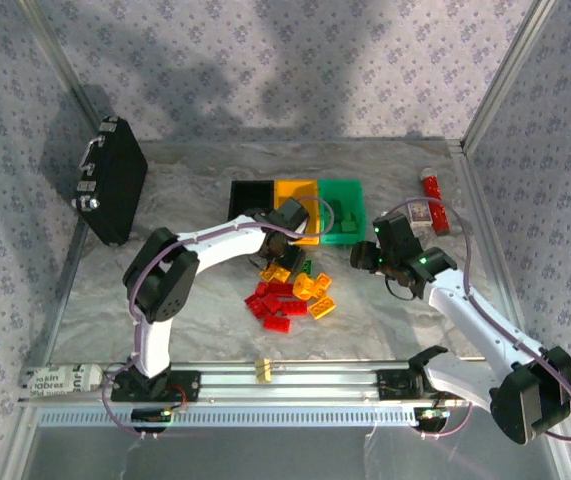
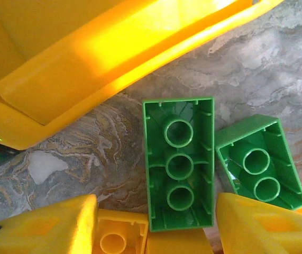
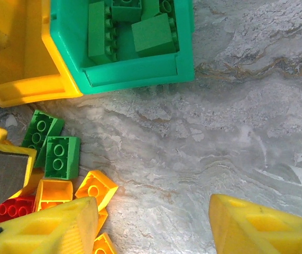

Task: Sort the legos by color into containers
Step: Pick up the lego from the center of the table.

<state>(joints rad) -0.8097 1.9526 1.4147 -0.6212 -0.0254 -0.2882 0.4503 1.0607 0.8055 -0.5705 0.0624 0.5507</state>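
Green lego (image 2: pixel 180 159), upturned, between left gripper (image 2: pixel 156 209) jaws

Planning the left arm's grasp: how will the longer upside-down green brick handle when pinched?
The longer green brick looks like rigid moulded plastic, so it likely won't flex. Hollow underside up, thin walls: probably light. Glossy flat sides may slip; boxy, it shouldn't roll.

Green studded plastic bricks (image 3: pixel 153 34) are contained in the green rectangular plastic bin (image 3: pixel 140 76) at the frame's upper centre.
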